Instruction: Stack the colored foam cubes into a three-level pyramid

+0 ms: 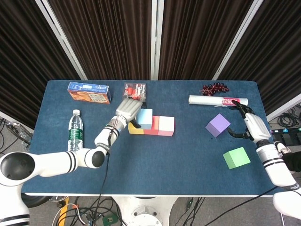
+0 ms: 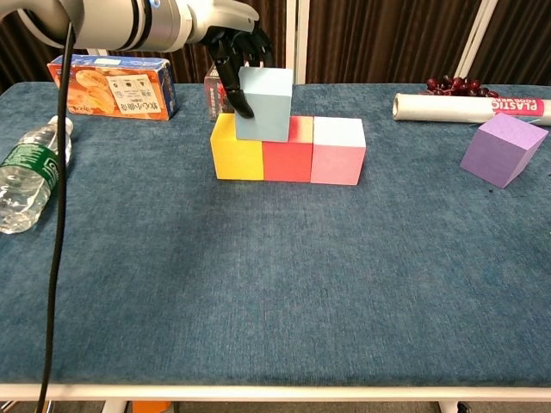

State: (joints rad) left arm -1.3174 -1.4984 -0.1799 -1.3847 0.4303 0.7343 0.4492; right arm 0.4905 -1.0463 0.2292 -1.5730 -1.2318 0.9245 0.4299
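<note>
1 left hand grips light-blue cube, fingers partly hidden | right hand fingers spread, empty

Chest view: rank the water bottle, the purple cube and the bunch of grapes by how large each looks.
1. Water bottle, though it lies nearest the camera and is cut off by the frame's edge.
2. Purple cube.
3. Bunch of grapes, farthest back and partly hidden behind the plastic wrap roll.
</note>
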